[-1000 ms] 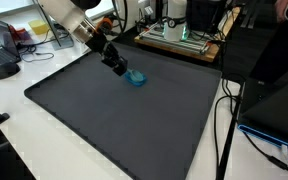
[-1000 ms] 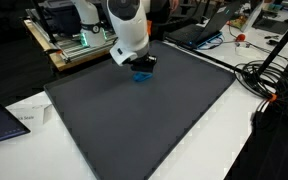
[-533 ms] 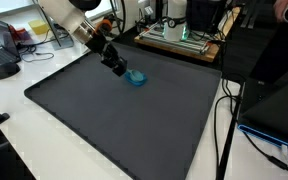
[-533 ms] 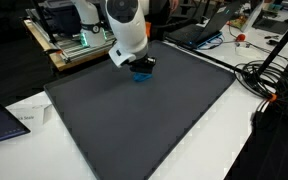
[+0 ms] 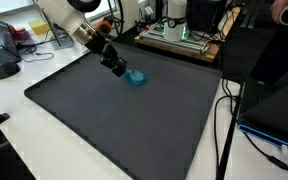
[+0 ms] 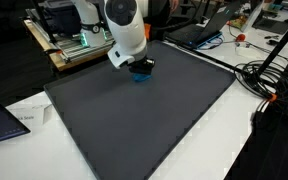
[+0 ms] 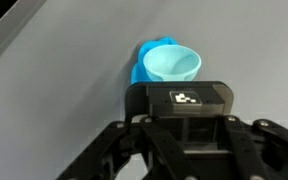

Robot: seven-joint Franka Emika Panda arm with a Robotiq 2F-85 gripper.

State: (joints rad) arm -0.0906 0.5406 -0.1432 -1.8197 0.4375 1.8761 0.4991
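While the arm is stretched out over the far part of the dark mat (image 5: pixel 124 120), the forearm is seen slanting downward, with the wrist bent so that the gripper (image 5: pixel 123 72) is brought low, close to the mat surface. A small light-blue cup (image 5: pixel 136 78) is found right at the fingertips, on the side away from the wrist, and it appears to be touched or pinched at its rim. In the wrist view the cup (image 7: pixel 171 64) is shown just beyond the gripper body (image 7: pixel 187 103), its open mouth turned toward the camera, with a darker blue part behind it; whether it is upright or tilted cannot be settled. The fingertips themselves are hidden in all but one exterior view: they are covered by the black housing in the wrist view, and in an exterior view the gripper (image 6: pixel 141 66) is masked by the white wrist link, so only a sliver of the cup (image 6: pixel 141 76) is left visible beneath it. From how far the fingers are drawn in, the jaws are taken to be about half open, stopped at the cup rim as far as can be made out. The arm's base is cut off by the frame edge, and the clutter beyond the mat is seen to include a laptop.
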